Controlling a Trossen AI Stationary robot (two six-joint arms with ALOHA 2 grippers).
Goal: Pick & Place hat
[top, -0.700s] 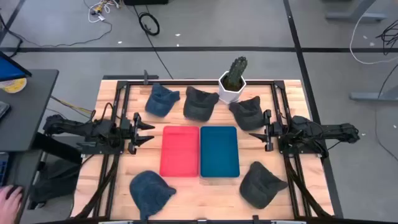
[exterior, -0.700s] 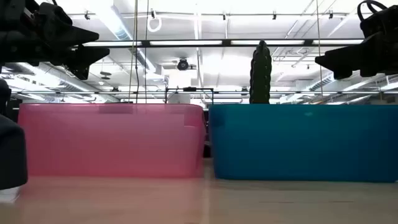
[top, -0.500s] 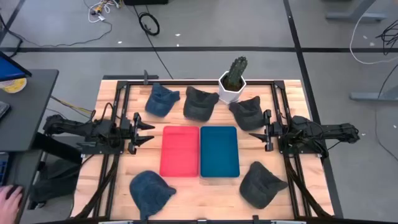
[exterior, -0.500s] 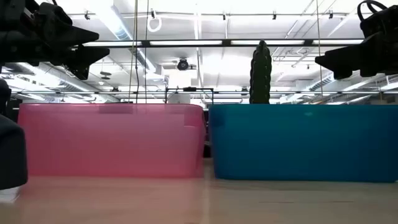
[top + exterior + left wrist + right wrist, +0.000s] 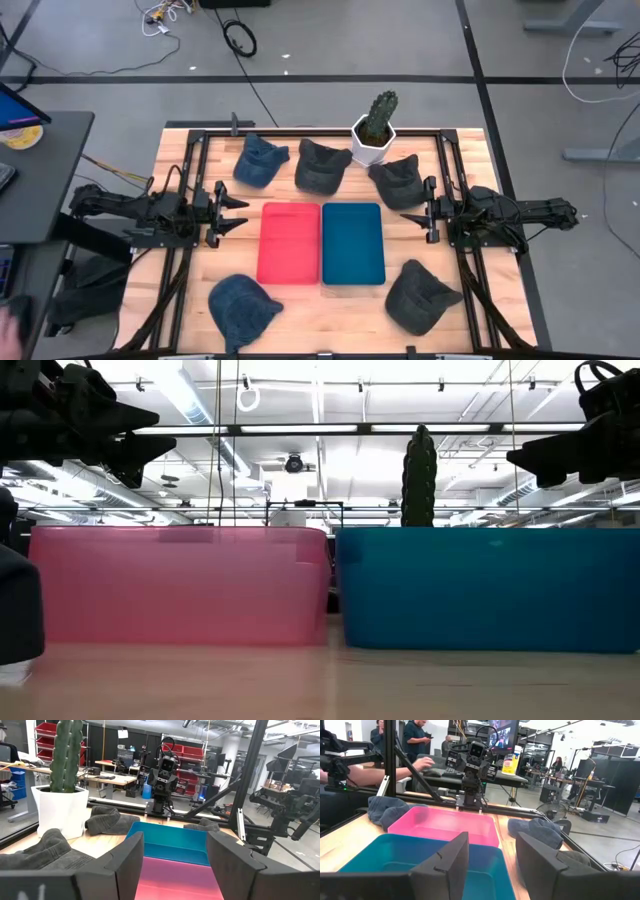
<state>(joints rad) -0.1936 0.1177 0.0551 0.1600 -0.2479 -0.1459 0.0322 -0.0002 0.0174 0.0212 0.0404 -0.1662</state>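
No hat is held. The left gripper is parked near the left edge of the surface, facing the pink bin; its jaws stand part open and empty. The right gripper is parked near the right edge, facing the teal bin, jaws likewise part open and empty.

Five hats are on the surface. Along the far edge: a blue hat, a dark hat, and a grey hat just beside the cactus pot. Toward the near edge: a blue hat near the left corner and a dark hat near the right corner. Both bins appear empty.

Risks, as judged:
- The far grey hat lies against the pot; a reach for it could knock the cactus over.
- Soft fabric may bunch or be pinched by one layer only, so a hat could slip out during the carry.
- A low carry could snag on a bin wall.
- The two bins touch at mid-surface; simultaneous drops could bring the arms into each other's way.

View differences: only the high view shows all five hats and both arms. The low view shows bin walls and the cactus, with at most a dark shape cut off at its left edge. The right wrist view shows people beyond the surface, not seen in the other views.
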